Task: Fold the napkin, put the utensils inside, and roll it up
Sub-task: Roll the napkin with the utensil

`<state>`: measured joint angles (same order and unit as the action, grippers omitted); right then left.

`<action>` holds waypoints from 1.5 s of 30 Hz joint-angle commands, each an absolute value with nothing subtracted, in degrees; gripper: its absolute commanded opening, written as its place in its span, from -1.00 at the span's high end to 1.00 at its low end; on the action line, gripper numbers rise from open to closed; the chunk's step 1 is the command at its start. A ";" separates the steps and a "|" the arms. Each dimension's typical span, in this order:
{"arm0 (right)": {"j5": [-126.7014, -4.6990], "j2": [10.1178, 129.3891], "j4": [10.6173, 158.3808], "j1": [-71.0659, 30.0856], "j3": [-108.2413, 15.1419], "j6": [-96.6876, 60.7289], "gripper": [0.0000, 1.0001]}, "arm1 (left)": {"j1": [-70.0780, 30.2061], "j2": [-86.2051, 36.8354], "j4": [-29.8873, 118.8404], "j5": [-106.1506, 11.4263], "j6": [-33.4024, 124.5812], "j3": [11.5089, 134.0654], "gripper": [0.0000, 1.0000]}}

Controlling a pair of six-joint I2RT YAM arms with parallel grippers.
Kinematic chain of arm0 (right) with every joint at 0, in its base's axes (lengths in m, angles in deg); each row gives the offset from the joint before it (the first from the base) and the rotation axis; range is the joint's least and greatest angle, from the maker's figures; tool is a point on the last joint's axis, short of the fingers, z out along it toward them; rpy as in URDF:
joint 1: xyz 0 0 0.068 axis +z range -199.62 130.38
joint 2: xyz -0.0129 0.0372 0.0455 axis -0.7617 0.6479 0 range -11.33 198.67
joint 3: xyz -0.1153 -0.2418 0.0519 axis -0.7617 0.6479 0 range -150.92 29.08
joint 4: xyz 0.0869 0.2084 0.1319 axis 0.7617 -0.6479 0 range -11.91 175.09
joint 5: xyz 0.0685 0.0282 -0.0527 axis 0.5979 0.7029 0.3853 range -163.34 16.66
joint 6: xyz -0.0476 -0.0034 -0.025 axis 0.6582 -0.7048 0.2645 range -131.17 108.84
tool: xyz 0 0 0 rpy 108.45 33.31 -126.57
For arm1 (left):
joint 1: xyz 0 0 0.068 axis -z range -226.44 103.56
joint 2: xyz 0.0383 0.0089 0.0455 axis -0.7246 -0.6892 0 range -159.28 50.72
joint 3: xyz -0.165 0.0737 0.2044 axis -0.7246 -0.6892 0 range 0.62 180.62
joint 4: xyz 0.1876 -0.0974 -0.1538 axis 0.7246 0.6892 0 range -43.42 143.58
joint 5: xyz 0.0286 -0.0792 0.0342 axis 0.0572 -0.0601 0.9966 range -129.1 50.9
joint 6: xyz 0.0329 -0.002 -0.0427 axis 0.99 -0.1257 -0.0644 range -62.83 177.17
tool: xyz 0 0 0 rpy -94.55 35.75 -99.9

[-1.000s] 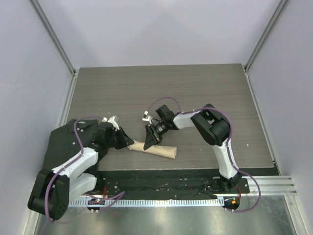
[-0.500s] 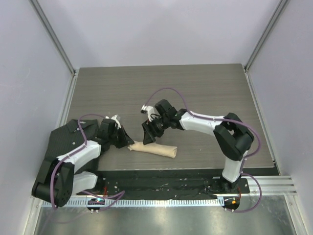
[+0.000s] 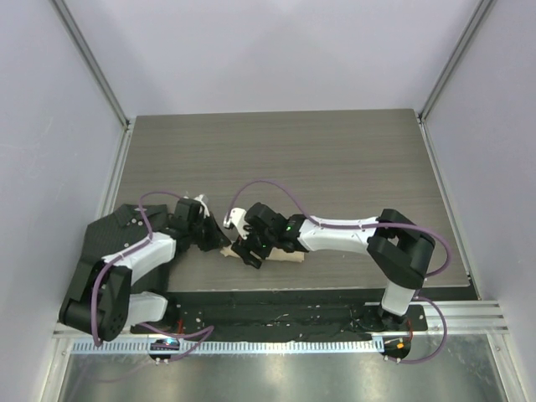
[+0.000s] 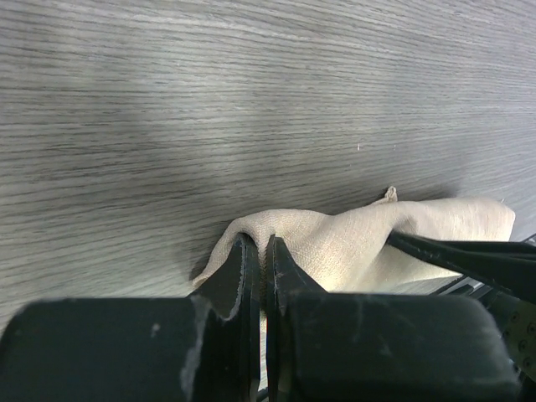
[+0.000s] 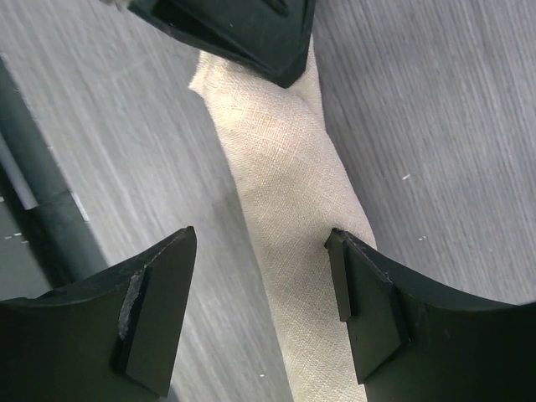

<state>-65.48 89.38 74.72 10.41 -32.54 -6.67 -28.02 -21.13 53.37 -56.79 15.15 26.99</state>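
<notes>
The left end effector (image 3: 219,240) is clenched on the left end of the rolled napkin (image 3: 286,254), which lies near the front edge of the worktop (image 3: 335,159). A dark cloth (image 3: 105,239) is spread at the left edge. The right end effector (image 5: 260,293) is held released astride the roll, with bare worktop beyond.

The left black two-finger claw (image 3: 219,241), held low, is pinched shut. The right black claw (image 3: 249,251), reaching toward it, gapes wide.
</notes>
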 commanded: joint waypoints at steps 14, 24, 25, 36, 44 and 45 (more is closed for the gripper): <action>-77.03 90.62 77.80 11.38 -29.27 1.67 -0.46 | -27.89 -26.09 55.72 -58.44 16.91 30.85 1.00; -80.63 89.84 79.46 11.38 -28.40 3.95 -0.46 | -27.89 -27.85 56.25 -59.14 17.71 31.82 1.00; -80.90 89.66 79.47 11.29 -28.31 4.21 -0.46 | -27.89 -27.77 56.25 -59.14 17.71 31.73 1.00; -83.45 88.26 79.12 11.82 -28.48 5.88 -0.47 | -27.89 -28.47 56.42 -59.49 17.97 32.17 1.00; -83.80 91.23 78.59 11.73 -29.45 6.85 -0.48 | -27.89 -28.82 56.42 -59.93 18.06 32.43 1.00; -83.89 91.50 78.68 11.73 -29.45 6.94 -0.48 | -27.89 -28.82 56.51 -59.93 18.14 32.43 1.00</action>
